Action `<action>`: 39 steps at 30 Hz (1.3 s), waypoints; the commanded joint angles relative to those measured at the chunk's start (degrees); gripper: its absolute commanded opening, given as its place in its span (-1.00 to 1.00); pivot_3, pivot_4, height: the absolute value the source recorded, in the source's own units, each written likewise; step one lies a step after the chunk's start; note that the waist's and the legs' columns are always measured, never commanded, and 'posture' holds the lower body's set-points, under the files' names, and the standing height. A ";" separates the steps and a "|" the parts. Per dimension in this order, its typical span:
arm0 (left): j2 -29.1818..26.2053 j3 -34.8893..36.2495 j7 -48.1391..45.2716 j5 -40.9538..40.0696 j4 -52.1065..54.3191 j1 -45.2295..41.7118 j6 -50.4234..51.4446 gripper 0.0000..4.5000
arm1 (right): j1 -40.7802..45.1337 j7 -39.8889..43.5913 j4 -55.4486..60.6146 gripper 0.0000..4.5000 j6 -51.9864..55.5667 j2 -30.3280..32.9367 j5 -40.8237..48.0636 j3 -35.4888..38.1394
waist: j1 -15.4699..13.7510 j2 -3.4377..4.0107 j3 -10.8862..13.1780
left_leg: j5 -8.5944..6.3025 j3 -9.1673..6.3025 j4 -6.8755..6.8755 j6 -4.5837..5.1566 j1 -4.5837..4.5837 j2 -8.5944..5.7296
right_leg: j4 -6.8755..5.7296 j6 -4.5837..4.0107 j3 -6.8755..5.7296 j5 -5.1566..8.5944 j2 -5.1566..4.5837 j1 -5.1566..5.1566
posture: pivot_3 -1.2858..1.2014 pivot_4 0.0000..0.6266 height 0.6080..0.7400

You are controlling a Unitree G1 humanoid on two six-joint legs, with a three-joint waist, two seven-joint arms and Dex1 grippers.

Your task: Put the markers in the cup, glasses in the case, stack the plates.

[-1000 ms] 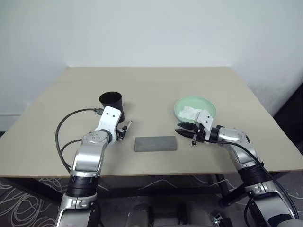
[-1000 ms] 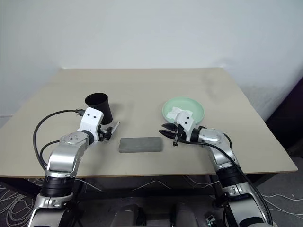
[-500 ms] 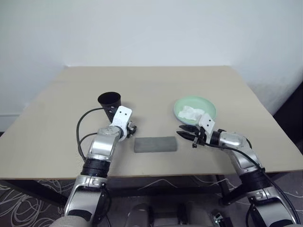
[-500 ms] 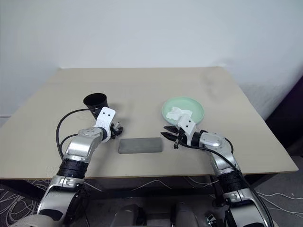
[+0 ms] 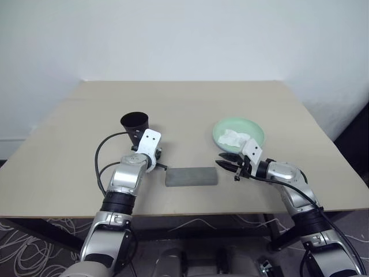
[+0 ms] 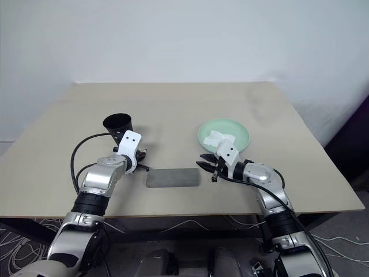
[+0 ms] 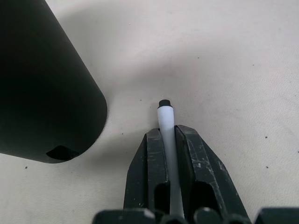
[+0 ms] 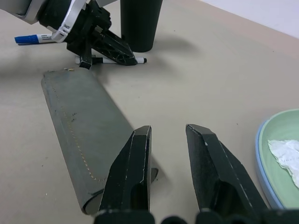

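My left gripper (image 7: 168, 131) rests low on the table, shut on the short white marker (image 7: 165, 114) with the black cap. Close beside it stands the black cup (image 5: 134, 123). A second marker (image 8: 31, 38) with blue ends lies flat on the table behind the left hand. The grey case (image 5: 191, 176) lies closed between my arms. My right gripper (image 8: 167, 131) hovers open over the case's right end, with nothing in it. The mint green plate (image 5: 251, 127) sits on a light blue one (image 8: 259, 151), of which the rim shows. The glasses are out of view.
A crumpled white tissue (image 5: 233, 137) lies in the green plate. The beige table (image 5: 184, 101) stretches back to a white wall, with bare room behind the cup and plates. A black cable (image 5: 102, 151) loops off the left arm.
The left arm reached forward and down beside the cup, and its gripper closed on the short marker. The right arm held still.
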State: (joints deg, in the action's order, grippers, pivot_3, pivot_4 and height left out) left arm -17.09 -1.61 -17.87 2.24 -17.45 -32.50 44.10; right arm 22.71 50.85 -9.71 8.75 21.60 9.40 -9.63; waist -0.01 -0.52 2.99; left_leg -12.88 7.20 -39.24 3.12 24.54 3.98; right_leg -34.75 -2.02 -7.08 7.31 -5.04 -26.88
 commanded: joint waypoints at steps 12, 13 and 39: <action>-3.88 -6.48 -7.42 0.87 10.77 -3.23 -14.07 -0.99 | 2.34 0.19 0.82 -0.45 -0.61 0.20 0.93 1.32 | 0.02 -0.01 0.01 | -0.01 0.02 0.04 0.01 0.07 0.01 | 0.04 0.00 0.01 0.00 0.00 -0.08 | 0.03 -1.00 0.84; -3.87 -6.25 -7.64 0.69 11.13 -3.55 -15.44 -0.99 | 2.38 0.18 0.75 -0.45 -0.63 0.17 0.93 1.31 | 0.01 -0.01 0.01 | -0.01 0.03 0.05 0.01 0.09 0.01 | 0.05 0.00 0.02 0.00 0.00 -0.12 | 0.03 -1.00 0.84; -6.90 4.87 15.28 4.73 -39.78 -22.66 -69.37 -0.99 | 3.13 0.05 0.05 -0.45 -1.22 0.07 0.68 1.41 | -0.23 -0.07 0.02 | -0.01 0.05 0.04 0.04 0.09 -0.08 | 0.04 0.04 0.03 -0.02 0.01 -0.07 | 0.03 -1.00 0.84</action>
State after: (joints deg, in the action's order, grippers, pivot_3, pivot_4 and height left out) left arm -23.85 3.24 -3.65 6.32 -57.36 -51.85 -22.89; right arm 24.25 51.06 -10.68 8.48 21.35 9.40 -9.61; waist -0.24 -0.59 3.01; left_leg -12.89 7.25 -39.21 3.15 24.64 3.90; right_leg -34.72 -1.98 -7.05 7.29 -5.03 -26.95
